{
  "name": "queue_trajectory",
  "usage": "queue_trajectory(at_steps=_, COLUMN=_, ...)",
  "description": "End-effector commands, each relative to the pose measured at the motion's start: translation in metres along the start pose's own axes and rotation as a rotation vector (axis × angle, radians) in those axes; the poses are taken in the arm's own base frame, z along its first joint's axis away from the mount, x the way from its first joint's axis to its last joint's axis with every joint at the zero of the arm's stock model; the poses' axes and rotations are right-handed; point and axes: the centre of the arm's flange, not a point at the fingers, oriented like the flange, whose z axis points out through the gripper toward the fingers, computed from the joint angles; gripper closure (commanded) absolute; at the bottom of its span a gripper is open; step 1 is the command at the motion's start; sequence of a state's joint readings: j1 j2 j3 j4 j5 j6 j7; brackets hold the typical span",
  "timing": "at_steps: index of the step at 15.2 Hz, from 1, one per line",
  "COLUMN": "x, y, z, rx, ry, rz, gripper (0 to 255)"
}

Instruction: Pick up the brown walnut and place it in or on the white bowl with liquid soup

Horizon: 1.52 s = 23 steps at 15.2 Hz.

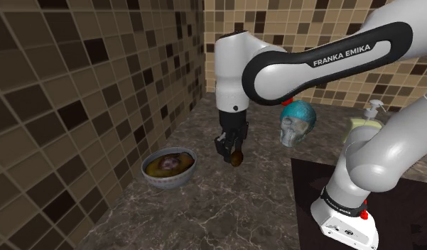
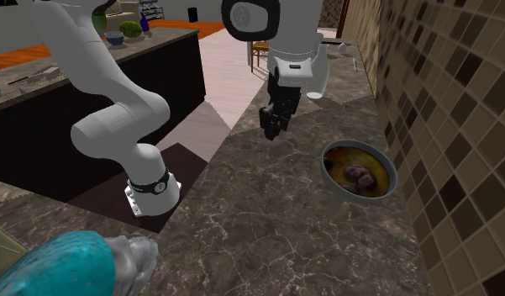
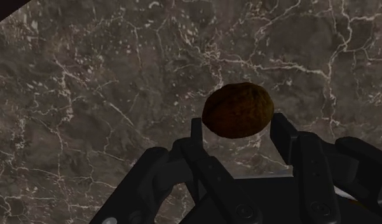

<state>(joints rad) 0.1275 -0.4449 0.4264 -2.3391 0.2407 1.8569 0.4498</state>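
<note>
Walnut [image 3: 238,109], brown, ridged shell, clasped between the two black fingers of the gripper [image 3: 239,121]; the fingers press on its two sides, so the pincer is closed on the nut. In the shoulder view the walnut [image 1: 237,157] hangs at the tip of the gripper [image 1: 231,153], which points straight down, and appears clear of the surface. Below it is the dark marble worktop [image 3: 88,76], veined white.

Bowl [image 1: 168,182]: white, patterned outer wall, holds yellow-brown liquid with a purplish lump in the middle. It stands close to the worktop's edge along the tiled wall [image 1: 62,106]. The nut is near the bowl but not over it, on the side away from that wall. In the second exterior view the gripper [image 2: 274,126] hangs nearer the worktop's open edge, the bowl [image 2: 360,199] nearer the tiled edge.

Farther off toward the back corner: a grey skull [image 1: 297,128] with a teal cap, and a pump bottle [image 1: 375,112] beyond it. The black stand [image 1: 307,192] sits at the worktop's near edge.
</note>
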Motion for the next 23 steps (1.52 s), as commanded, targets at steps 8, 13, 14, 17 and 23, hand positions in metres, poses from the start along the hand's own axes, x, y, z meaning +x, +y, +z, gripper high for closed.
queue_trajectory(at_steps=8, x=0.055, y=-0.033, z=-0.022, rx=0.000, ry=0.000, rz=0.000, gripper=255)
queue_trajectory(at_steps=13, x=0.112, y=-0.066, z=-0.028, rx=0.000, ry=0.000, rz=0.000, gripper=255)
queue_trajectory(at_steps=14, x=0.123, y=-0.072, z=-0.029, rx=0.000, ry=0.000, rz=0.000, gripper=255)
queue_trajectory(at_steps=17, x=0.158, y=-0.092, z=-0.032, rx=0.000, ry=0.000, rz=0.000, gripper=255)
queue_trajectory(at_steps=23, x=0.199, y=-0.115, z=-0.020, rx=0.000, ry=0.000, rz=0.000, gripper=255)
